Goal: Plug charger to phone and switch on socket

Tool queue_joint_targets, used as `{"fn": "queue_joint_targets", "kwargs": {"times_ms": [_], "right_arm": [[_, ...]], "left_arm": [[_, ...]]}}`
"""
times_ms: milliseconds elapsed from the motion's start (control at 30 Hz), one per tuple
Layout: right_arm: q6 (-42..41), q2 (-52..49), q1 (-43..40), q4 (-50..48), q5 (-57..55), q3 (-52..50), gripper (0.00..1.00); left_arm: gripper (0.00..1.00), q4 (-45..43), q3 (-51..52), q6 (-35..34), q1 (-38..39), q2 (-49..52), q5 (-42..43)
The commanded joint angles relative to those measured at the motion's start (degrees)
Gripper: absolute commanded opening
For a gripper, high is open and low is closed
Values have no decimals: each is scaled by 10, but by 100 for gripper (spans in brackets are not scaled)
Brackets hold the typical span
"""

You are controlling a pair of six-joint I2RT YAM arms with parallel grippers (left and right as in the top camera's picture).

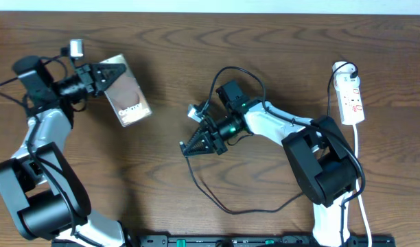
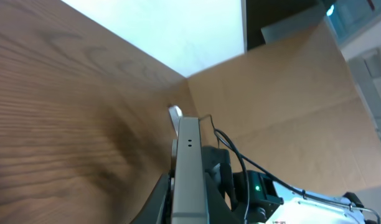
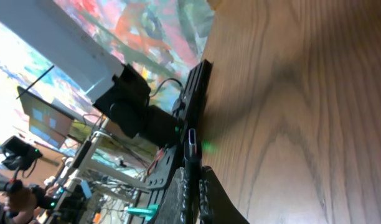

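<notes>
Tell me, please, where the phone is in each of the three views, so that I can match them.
Overhead: the phone is at upper left, one end held in the left pincer.
Left wrist: bottom centre, the phone seen edge-on as a grey slab.
Right wrist: not in it.
Shared landmark: the wooden table, also in the left wrist and right wrist views.

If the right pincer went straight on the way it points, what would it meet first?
Free at first. The right pincer, shut on the charger, points left and slightly toward the near edge, missing the phone; farther on, probably the left arm's lower link. Height unclear.
</notes>
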State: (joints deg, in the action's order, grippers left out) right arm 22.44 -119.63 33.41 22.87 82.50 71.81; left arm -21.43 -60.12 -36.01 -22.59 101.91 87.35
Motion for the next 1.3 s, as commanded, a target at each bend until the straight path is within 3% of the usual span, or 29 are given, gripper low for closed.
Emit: {"fn": "queue_joint_targets", "kwargs": {"times_ms": [0,200,567,1267], "right_arm": [[-83,-5,15,-34,14,1,1],[-99,-5,15,-80,15,1,1],[-209,-5,15,-228,13,1,1],[-257,-5,15,-298,-3,1,1]], "left_arm": [[7,-3,0,2,26,3,27],[8,-3,0,2,68,3,27],[8,-3,0,3,108,3,27],[7,-3,0,17,125,3,26]]}}
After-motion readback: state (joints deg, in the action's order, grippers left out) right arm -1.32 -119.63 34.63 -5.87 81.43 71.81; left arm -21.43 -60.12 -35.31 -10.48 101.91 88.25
